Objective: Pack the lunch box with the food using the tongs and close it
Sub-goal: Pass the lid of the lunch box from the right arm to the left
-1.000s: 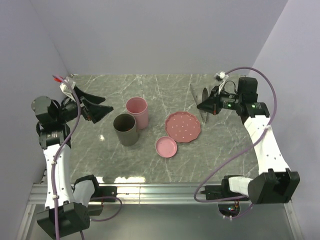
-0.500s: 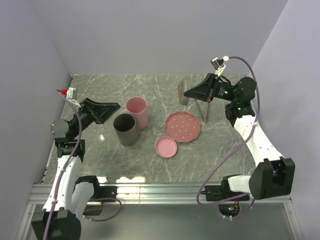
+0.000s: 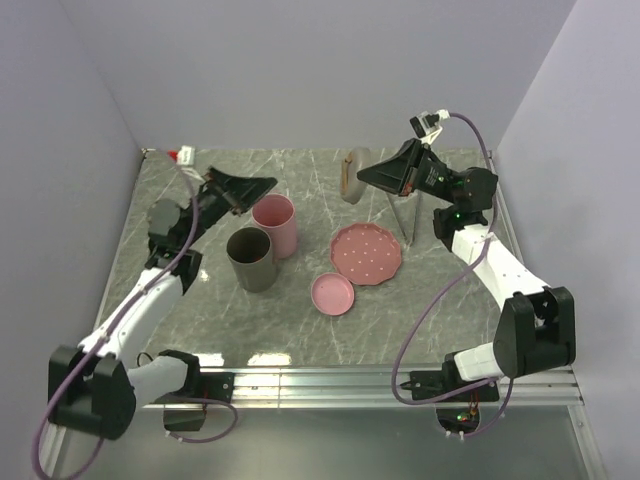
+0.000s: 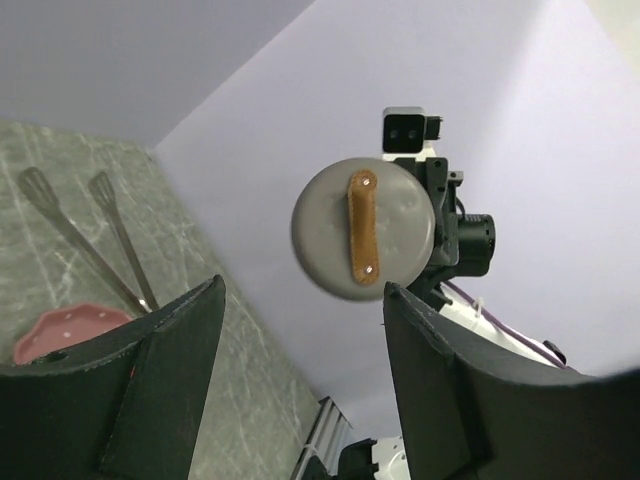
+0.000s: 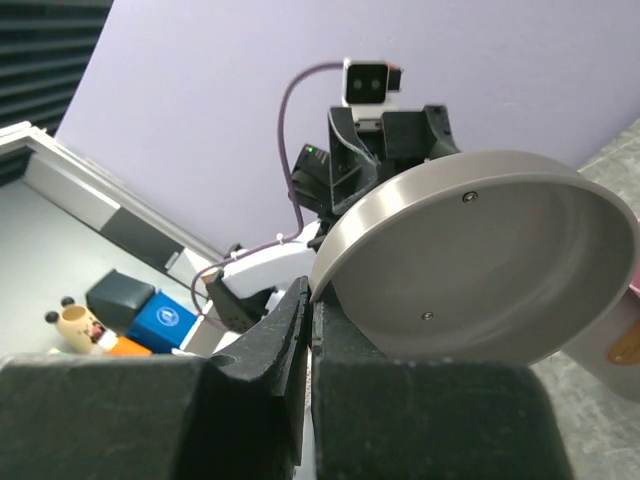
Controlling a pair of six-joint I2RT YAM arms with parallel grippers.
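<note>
Right claw (image 5: 308, 300) pinches grey lid (image 5: 490, 270) by its rim, aloft. Left claw (image 3: 265, 184) spread, empty, facing it. Tongs (image 3: 407, 230) lie on tabletop (image 3: 220, 320) just beside pink plate (image 3: 366, 253). Food not visible. Best to pass lid to left claw, handle first.

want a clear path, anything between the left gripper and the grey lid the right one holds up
Nothing visible: the grey lid, pinched by the right gripper, faces the left gripper across open air.

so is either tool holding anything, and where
The right tool pinches the grey lid by its rim. The left tool is open and holds nothing.
</note>
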